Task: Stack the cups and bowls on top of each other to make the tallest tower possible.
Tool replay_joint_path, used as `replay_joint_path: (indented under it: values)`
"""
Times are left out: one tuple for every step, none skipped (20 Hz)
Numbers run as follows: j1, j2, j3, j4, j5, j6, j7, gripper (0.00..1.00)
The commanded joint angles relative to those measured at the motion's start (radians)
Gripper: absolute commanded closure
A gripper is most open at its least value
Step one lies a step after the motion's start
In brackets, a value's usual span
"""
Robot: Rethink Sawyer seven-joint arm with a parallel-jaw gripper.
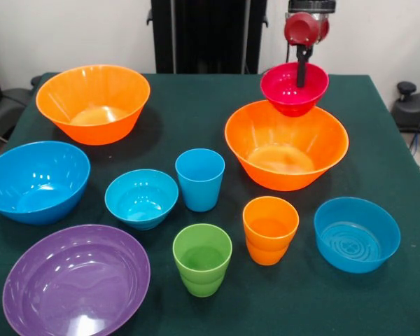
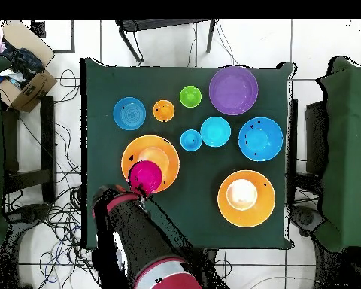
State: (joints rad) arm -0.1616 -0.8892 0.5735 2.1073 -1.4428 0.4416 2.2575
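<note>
1. The robot's gripper [image 1: 302,66] comes down from above with a dark finger [image 1: 302,70] dipping inside the small glossy red plastic bowl [image 1: 294,89]; its jaws pinch that bowl's far rim.
2. The red bowl is held mouth up, slightly tilted, over the far rim of the large glossy orange plastic bowl [image 1: 287,145] on the right side of the front view. I cannot tell whether the two bowls touch.
3. In the overhead view the red bowl [image 2: 145,175] overlaps the robot-side edge of that orange bowl [image 2: 150,163], and the red and black arm [image 2: 138,241] reaches in from the bottom.
4. A second large orange plastic bowl [image 1: 93,103] sits upright at the far left of the dark green table [image 1: 196,112].
5. The large blue plastic bowl [image 1: 36,180] and the wide purple plastic bowl [image 1: 76,280] sit along the left, mouths up.
6. A smaller blue bowl [image 1: 141,198] stands near the middle; another smaller blue bowl [image 1: 357,234] stands at the near right.
7. The blue plastic tumbler [image 1: 200,179], the green plastic tumbler [image 1: 202,259] and the orange plastic tumbler [image 1: 269,229] stand upright, long axes vertical, openings up, each apart from the others.
</note>
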Motion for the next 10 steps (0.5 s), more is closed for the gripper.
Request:
replay_joint_path:
  values:
    - [0.034, 0.090, -0.051, -0.143, -0.035, -0.011, 0.121, 1.00]
    - [0.043, 0.098, -0.059, -0.153, -0.044, -0.007, 0.133, 1.00]
    - [0.051, 0.107, -0.067, -0.164, -0.052, -0.002, 0.144, 1.00]
    - [0.061, 0.111, -0.078, -0.168, -0.072, -0.004, 0.164, 1.00]
    - [0.074, 0.124, -0.090, -0.177, -0.090, 0.000, 0.183, 1.00]
    - [0.093, 0.137, -0.104, -0.187, -0.120, -0.002, 0.222, 1.00]
    - [0.108, 0.149, -0.116, -0.195, -0.144, 0.002, 0.249, 1.00]
    - [0.124, 0.161, -0.127, -0.201, -0.166, 0.007, 0.273, 1.00]
    - [0.140, 0.174, -0.138, -0.208, -0.187, 0.012, 0.297, 1.00]
    - [0.157, 0.189, -0.150, -0.215, -0.212, 0.008, 0.335, 1.00]
